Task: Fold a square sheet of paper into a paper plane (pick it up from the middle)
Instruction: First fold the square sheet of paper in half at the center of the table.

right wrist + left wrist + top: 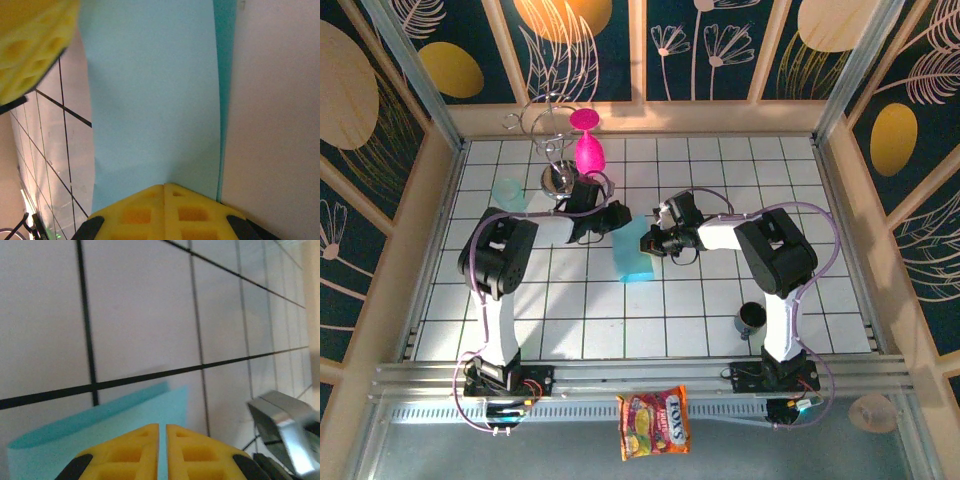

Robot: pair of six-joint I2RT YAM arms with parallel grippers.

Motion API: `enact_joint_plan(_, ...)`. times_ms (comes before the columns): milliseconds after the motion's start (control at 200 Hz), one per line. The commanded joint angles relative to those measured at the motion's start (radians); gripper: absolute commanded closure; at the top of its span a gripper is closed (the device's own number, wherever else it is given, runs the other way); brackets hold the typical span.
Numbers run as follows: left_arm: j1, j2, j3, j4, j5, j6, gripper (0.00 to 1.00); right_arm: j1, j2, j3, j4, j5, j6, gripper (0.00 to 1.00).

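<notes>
Observing the square sheet of paper [633, 252] lying near the centre of the white gridded desk [720, 300], light blue, folded over into 2 layers. Noting the left pincer [162, 426] sitting over the sheet's far-left part, yellow fingers drawn almost together, leaving a thin slit with blue showing through. Noting the right pincer [164, 185] meeting the sheet's right side, fingers closed flush together, tips touching the paper. Not managing to tell pinching from mere pressing for either. Recording, well apart from the sheet: 1 pink goblet [587, 150] by a wire rack at the far side, a pale-teal cup [507, 193] far left, a dark cup [751, 318] near right. Recording a snack packet [655, 422] lying beyond the desk's near edge.
</notes>
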Motion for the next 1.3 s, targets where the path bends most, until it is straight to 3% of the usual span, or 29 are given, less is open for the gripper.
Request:
enact_joint_plan(0, 0.012, 0.028, 0.044, -0.069, -0.057, -0.011, 0.87, -0.028, 0.164, -0.115, -0.256, 0.347, -0.042, 1.00)
enact_joint_plan(440, 0.129, 0.014, -0.053, -0.113, -0.184, -0.005, 0.88, -0.029, 0.165, -0.122, -0.255, 0.356, -0.038, 1.00)
enact_joint_plan(821, 0.142, -0.201, -0.171, -0.083, -0.133, -0.023, 0.87, -0.029, 0.160, -0.127, -0.239, 0.346, -0.034, 1.00)
enact_joint_plan(1036, 0.060, -0.352, -0.311, 0.005, -0.037, -0.134, 0.87, -0.029, 0.165, -0.128, -0.233, 0.337, -0.033, 1.00)
enact_joint_plan(1291, -0.084, -0.332, -0.317, 0.008, -0.005, -0.209, 0.91, -0.029, 0.169, -0.116, -0.238, 0.332, -0.038, 1.00)
